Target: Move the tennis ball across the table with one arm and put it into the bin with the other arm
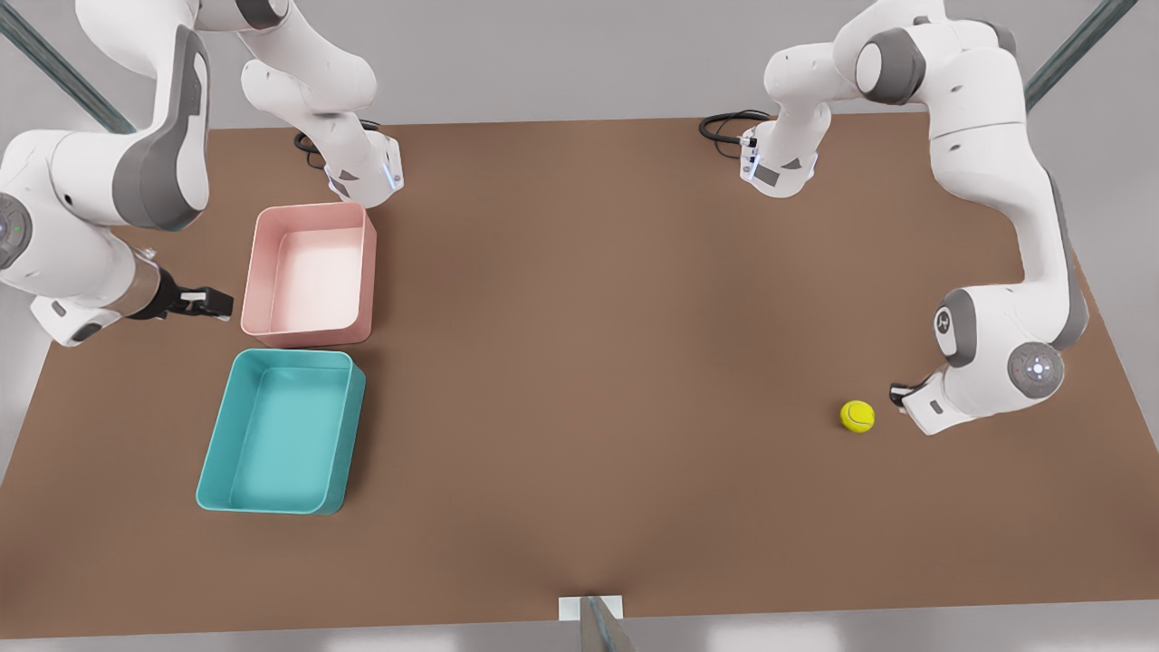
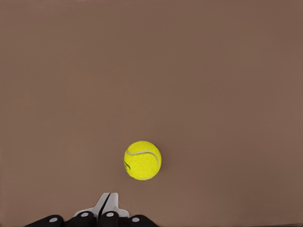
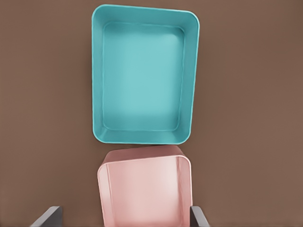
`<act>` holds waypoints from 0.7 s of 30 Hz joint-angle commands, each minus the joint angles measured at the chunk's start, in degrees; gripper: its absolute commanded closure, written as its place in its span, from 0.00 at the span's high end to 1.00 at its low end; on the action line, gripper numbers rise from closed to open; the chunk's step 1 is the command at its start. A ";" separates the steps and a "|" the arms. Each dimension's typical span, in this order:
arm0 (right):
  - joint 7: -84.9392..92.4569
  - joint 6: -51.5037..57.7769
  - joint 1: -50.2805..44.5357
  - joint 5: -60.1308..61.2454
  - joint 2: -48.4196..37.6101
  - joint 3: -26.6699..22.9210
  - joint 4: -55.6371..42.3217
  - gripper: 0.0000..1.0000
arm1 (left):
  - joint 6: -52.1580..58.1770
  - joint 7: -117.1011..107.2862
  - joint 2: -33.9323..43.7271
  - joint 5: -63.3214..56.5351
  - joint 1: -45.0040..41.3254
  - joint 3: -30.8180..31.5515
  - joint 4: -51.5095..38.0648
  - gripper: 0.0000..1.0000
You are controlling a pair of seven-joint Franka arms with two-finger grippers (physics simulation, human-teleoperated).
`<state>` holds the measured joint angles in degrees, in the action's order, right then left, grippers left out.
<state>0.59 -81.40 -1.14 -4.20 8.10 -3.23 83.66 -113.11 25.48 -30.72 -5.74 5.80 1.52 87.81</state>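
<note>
I see the tennis ball [image 1: 857, 416] resting on the counter [image 1: 598, 362] at the front view's right, just beside my left gripper [image 1: 898, 395], whose fingers [image 2: 108, 204] are pressed together, holding nothing. My right gripper [image 1: 215, 302] waits at the left beside the pink bin [image 1: 311, 273], above the teal bin [image 1: 281, 432]; fingers spread wide, empty.
</note>
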 commanded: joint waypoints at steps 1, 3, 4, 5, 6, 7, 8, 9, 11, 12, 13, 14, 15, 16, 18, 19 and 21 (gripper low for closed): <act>-0.68 -0.34 0.00 0.07 -0.10 -0.02 0.19 1.00 | -10.02 74.61 -1.27 -2.17 0.53 -0.03 0.34 0.21; -0.68 -0.43 0.00 0.25 -0.10 -0.02 0.63 1.00 | -12.66 89.21 -2.42 -4.19 1.32 -0.03 0.34 0.21; -0.68 -0.43 0.00 0.25 -0.10 -0.02 0.71 1.00 | -12.48 93.25 -2.77 -4.28 2.02 -0.03 0.34 0.21; -0.68 -0.43 0.00 0.16 -0.10 -0.02 0.80 1.00 | -12.31 95.89 -3.21 -6.38 2.02 -0.03 0.60 0.21; -0.68 -0.78 0.00 0.07 0.07 -0.02 0.89 1.00 | -12.31 97.65 -3.56 -8.76 2.11 -0.03 1.13 0.21; -0.68 -0.78 0.00 0.07 0.08 -0.02 0.89 1.00 | -12.04 98.36 -3.56 -9.90 2.11 -0.03 1.48 0.21; -0.68 -0.87 0.00 0.07 0.08 -0.02 0.98 1.00 | -8.71 98.53 -3.56 -11.05 2.11 -0.03 1.57 0.21; -0.68 -0.96 -0.26 -0.46 0.08 -0.02 1.24 1.00 | -6.59 96.87 -3.65 -11.04 1.94 -0.03 1.57 0.21; -0.76 -1.04 -0.44 -0.46 -0.01 -0.02 1.33 1.00 | -6.68 96.07 -4.53 -13.07 1.93 -0.03 1.66 0.21; -0.76 -1.04 -0.53 -0.46 -0.28 0.16 2.38 1.00 | -6.33 91.07 -4.70 -13.07 2.02 -0.12 2.36 0.21; -0.68 -0.96 -0.53 -0.46 -0.80 0.07 2.56 1.00 | -6.15 86.15 -4.44 -13.07 2.02 -0.12 4.29 0.21; -0.76 -1.04 -0.62 -0.55 -0.89 0.07 2.65 1.00 | -6.94 84.47 -3.65 -13.15 2.11 -0.12 6.05 0.21; -0.76 -1.40 -0.44 -0.46 -0.89 0.16 3.79 1.00 | -9.05 84.47 -3.39 -13.50 2.81 -0.12 7.37 0.21; -0.76 -1.83 -0.53 -0.55 -0.89 0.07 3.79 1.00 | -11.50 84.38 -2.43 -14.30 2.81 -0.12 9.65 0.21; -0.76 -2.28 -0.62 -0.55 -0.89 0.07 3.79 1.00 | -12.13 84.12 -2.24 -14.30 2.99 -0.12 10.89 0.21; -0.68 -2.28 -0.44 -0.63 -0.89 0.07 4.05 1.00 | -12.57 84.03 -2.33 -14.30 2.90 -0.12 10.89 0.21; -0.68 -2.80 -0.53 -1.16 -0.98 -0.20 4.49 1.00 | -14.32 83.94 -2.77 -14.39 2.81 -0.12 10.89 0.21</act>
<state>0.10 -83.32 -1.67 -5.09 7.21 -3.36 87.98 -124.25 86.20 -33.48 -19.73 8.66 1.41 98.61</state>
